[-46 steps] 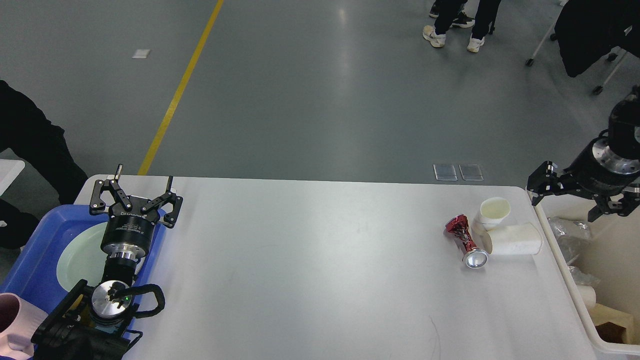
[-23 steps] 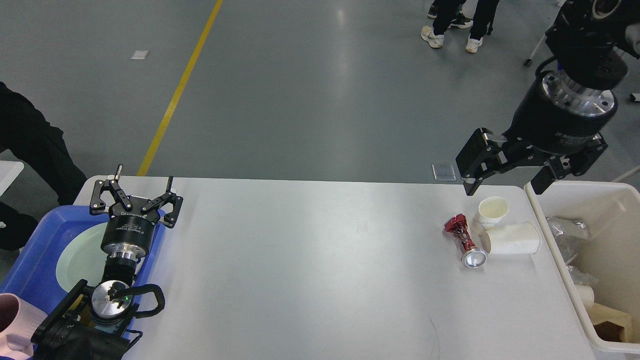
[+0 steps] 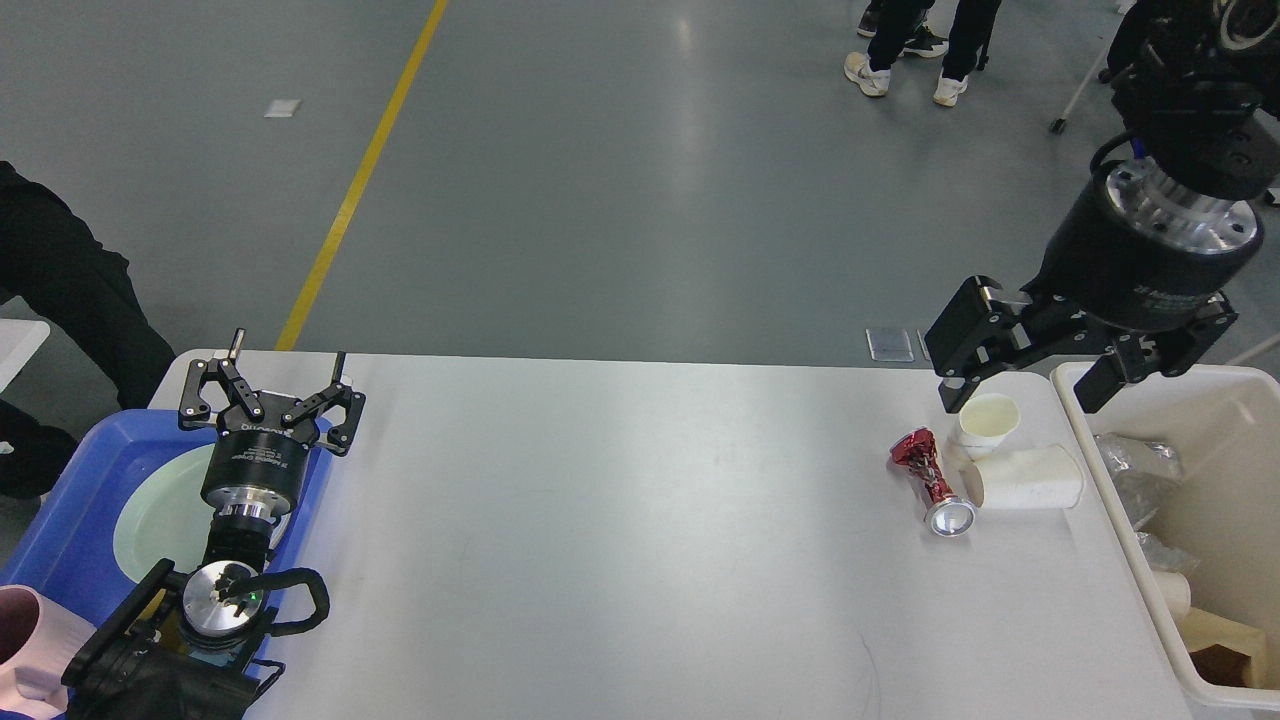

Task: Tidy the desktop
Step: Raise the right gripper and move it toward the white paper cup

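Observation:
The desktop (image 3: 620, 520) is a wide white tabletop. On its right side stand an upright white paper cup (image 3: 986, 420), a second white paper cup (image 3: 1030, 478) lying on its side, and a crushed red can (image 3: 930, 480) beside them. My right gripper (image 3: 1020, 392) hangs open high above the table, nothing between its fingers. Over the table's far left corner, my left gripper (image 3: 288, 362) stands open and empty by the edge of a blue tray (image 3: 60, 520).
The blue tray holds a pale green plate (image 3: 150, 510); a pink cup (image 3: 25, 640) is at the bottom left. A cream-white bin (image 3: 1235, 395) with rubbish sits off the table's right edge. People stand on the floor beyond.
My right gripper rose from over the bin and swung left, then settled slightly down and right, high above the table. The left arm and the table's objects have not moved.

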{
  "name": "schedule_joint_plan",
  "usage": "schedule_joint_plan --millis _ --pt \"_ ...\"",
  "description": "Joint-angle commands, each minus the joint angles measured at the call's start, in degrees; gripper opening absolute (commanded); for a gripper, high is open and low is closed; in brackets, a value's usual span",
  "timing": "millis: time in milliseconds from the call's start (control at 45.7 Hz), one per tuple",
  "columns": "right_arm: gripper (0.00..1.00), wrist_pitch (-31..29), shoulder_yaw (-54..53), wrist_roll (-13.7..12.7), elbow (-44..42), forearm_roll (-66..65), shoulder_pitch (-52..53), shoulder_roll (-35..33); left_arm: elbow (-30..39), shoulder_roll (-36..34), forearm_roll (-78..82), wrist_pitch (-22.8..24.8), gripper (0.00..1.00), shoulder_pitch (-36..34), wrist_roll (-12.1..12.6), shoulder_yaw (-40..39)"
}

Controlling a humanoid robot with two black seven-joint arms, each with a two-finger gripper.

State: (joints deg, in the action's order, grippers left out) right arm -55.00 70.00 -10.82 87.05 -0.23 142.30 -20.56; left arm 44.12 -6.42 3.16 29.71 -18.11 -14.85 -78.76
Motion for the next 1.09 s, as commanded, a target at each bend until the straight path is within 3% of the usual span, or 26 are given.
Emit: schedule_joint_plan --millis 0,153,241,569,810,941,1072 --pt "0.97 2.7 0.84 0.09 -1.89 0.75 -1.32 -2.47 0.0 0.0 0.0 0.0 0.96 0.0 0.0 -0.08" --pt "0.97 15.43 1.19 0.0 -4.08 1.9 -10.71 -3.79 0.0 0.0 0.0 0.0 0.96 0.0 0.0 0.1" --pt "0.97 19.58 1.02 0.0 -8.99 3.21 -18.53 -3.09 0.0 0.0 0.0 0.0 0.96 0.0 0.0 0.09" --pt "0.97 20.99 -1.0 0.09 -36.76 12.79 -43.94 -1.6 0.0 0.0 0.0 0.0 0.96 0.0 0.0 -0.08" --pt "0.97 23.09 -11.38 0.18 -60.14 13.5 -65.03 5.43 0.0 0.0 0.0 0.0 0.96 -0.09 0.0 -0.08" --pt "0.97 24.59 -11.99 0.18 -66.04 12.44 -69.09 8.08 0.0 0.0 0.0 0.0 0.96 -0.09 0.0 -0.08" --pt "0.97 27.57 -12.26 0.18 -66.75 12.44 -70.67 8.6 0.0 0.0 0.0 0.0 0.96 0.0 0.0 -0.08"
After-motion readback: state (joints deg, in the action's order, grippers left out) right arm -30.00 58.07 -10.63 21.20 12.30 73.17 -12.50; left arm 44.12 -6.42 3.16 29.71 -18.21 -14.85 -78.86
